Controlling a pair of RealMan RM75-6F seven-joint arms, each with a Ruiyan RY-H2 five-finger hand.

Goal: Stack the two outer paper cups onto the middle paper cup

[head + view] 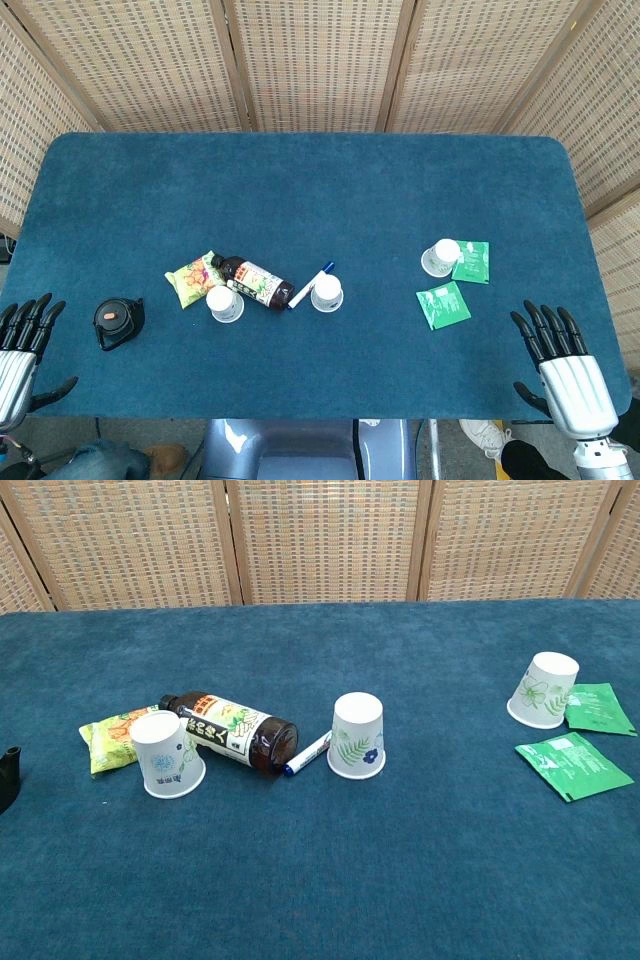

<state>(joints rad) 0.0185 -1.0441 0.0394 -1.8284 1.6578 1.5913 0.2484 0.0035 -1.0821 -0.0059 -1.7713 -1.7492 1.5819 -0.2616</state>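
Three white paper cups stand upside down on the blue table. The left cup (225, 303) (167, 754) sits beside a bottle. The middle cup (327, 293) (357, 736) has a leaf print. The right cup (440, 257) (545, 689) stands far right next to green packets. My left hand (22, 350) hovers at the table's near left edge, fingers spread, holding nothing. My right hand (560, 365) hovers at the near right edge, fingers apart and empty. Neither hand shows in the chest view.
A dark bottle (255, 281) (230, 731) lies on its side between the left and middle cups, a yellow-green snack bag (192, 279) (112, 738) to its left. A blue-capped pen (311, 285) (306, 754) touches the middle cup. Two green packets (443, 305) (574, 764) lie right. A black round object (118, 322) sits near left.
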